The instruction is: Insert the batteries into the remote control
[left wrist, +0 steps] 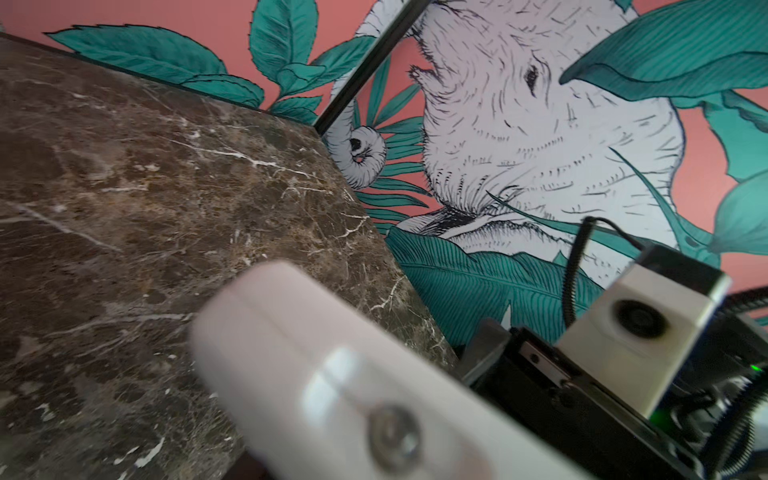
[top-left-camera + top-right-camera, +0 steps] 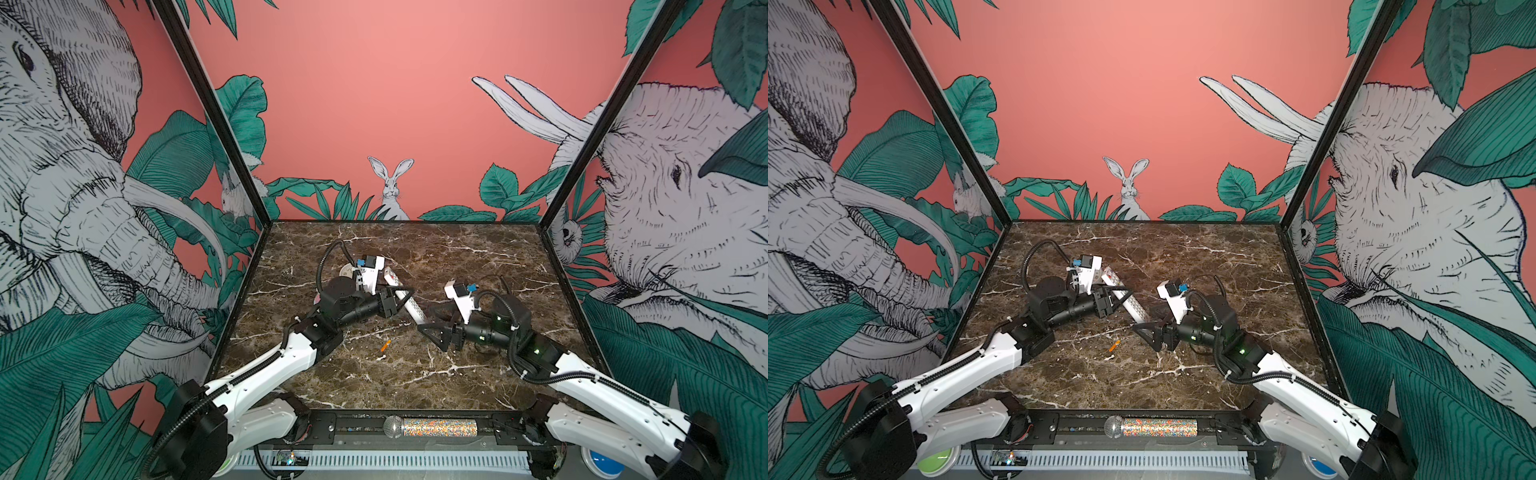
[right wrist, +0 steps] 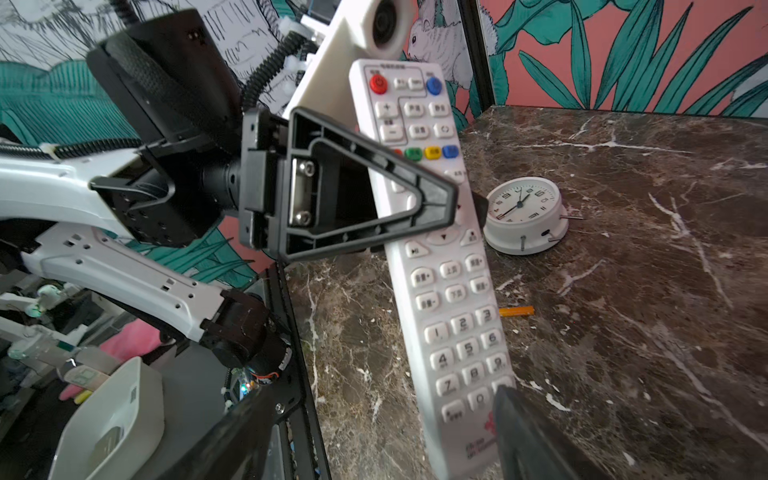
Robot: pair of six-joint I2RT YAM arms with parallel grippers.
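Gripping remote control (image 3: 453,299), left hand (image 3: 463,205); clock (image 3: 528,212), battery (image 3: 516,311) lying nearby

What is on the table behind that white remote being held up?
In the right wrist view, a white clock and one orange battery lie on the table behind the remote control. The remote covers one battery end; no second battery shows.

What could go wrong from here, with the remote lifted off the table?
1. The left pincer alone clamps the remote control across its middle, clear of the marble table. The right pincer stands open at its lower end, so the remote could pivot or slip.
2. One orange battery lies loose on the marble; a sweeping arm could roll it away.
3. Only that battery shows; a second may be missing.
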